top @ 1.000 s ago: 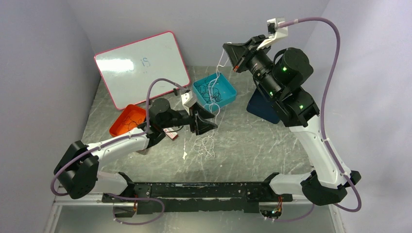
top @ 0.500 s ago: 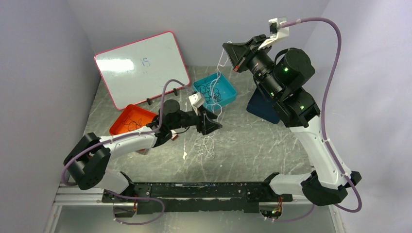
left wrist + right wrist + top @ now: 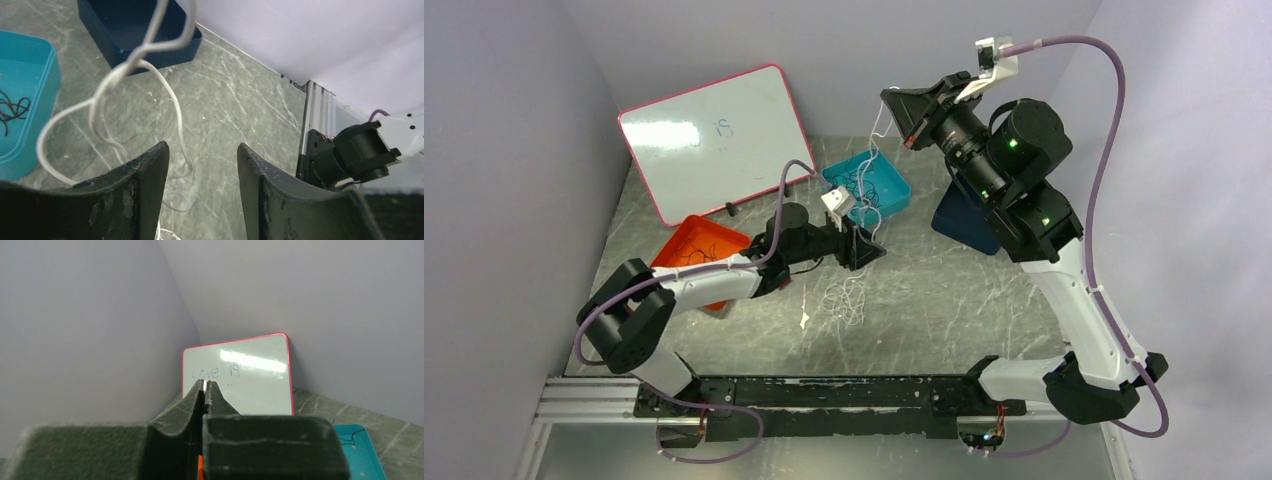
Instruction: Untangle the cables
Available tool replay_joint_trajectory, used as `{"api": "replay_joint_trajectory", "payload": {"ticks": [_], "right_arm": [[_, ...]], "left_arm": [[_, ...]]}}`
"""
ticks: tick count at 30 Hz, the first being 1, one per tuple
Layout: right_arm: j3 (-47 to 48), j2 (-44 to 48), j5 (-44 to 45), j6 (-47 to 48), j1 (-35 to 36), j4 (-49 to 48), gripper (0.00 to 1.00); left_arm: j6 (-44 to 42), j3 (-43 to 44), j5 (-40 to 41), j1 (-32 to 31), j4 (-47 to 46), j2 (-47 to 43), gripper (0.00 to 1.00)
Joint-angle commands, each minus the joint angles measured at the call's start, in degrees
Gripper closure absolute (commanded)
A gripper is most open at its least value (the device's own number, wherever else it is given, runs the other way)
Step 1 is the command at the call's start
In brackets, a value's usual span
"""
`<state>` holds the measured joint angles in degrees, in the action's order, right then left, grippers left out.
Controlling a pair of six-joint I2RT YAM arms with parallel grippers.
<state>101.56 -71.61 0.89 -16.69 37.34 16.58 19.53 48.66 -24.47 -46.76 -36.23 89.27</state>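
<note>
Hanging from the right gripper [image 3: 888,98], whose closed fingers pinched its upper end high in the air, the white cable [image 3: 850,298] ran down to a loose heap on the table [image 3: 964,300]. The left gripper [image 3: 873,254] had its fingers apart, and the hanging strand showed in the gap between them. It was beside the teal tray [image 3: 898,196], which held dark cables [image 3: 856,184].

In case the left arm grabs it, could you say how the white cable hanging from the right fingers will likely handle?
Probably very floppy: the white cable drapes in loose loops from the right fingers to the table. Likely light, since a fingertip pinch holds it up. It may swing aside between the open left fingers.
</note>
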Motion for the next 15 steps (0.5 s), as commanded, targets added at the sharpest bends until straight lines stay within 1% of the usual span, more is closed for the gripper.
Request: {"api": "replay_joint_trajectory", "payload": {"ticks": [1, 2, 3, 6, 10, 12, 13, 15], "right_arm": [[0.2, 1.6, 0.3, -0.1, -0.1, -1.1, 1.0], [0.0, 1.7, 0.3, -0.2, -0.1, -1.3, 1.0], [-0.1, 1.9, 0.1, -0.3, -0.1, -1.5, 1.0], [-0.4, 2.0, -0.1, -0.5, -0.1, -1.7, 1.0], [-0.6, 2.2, -0.2, -0.5, -0.1, -2.0, 1.0], [-0.7, 2.3, 0.3, -0.3, 0.0, -2.1, 1.0], [-0.8, 2.3, 0.5, -0.1, -0.1, -2.1, 1.0], [-0.9, 2.5, 1.0, 0.2, -0.1, -2.3, 1.0]], "left_arm": [[0.5, 0.4, 4.4, -0.5, -0.7, -0.1, 0.42], [0.6, 0.4, 4.8, -0.5, -0.5, 0.0, 0.43], [0.6, 0.6, 4.9, -0.5, -0.3, 0.3, 0.46], [0.9, 1.6, 3.9, -0.5, 0.0, 1.6, 0.57], [0.9, 2.1, 4.1, -0.5, 0.5, 2.4, 0.79], [0.9, 1.6, 4.9, -0.5, 0.8, 2.0, 0.88], [0.9, 1.2, 5.2, -0.5, 0.9, 1.7, 0.91], [0.9, 0.4, 5.6, -0.5, 1.8, 1.2, 0.93]]}}
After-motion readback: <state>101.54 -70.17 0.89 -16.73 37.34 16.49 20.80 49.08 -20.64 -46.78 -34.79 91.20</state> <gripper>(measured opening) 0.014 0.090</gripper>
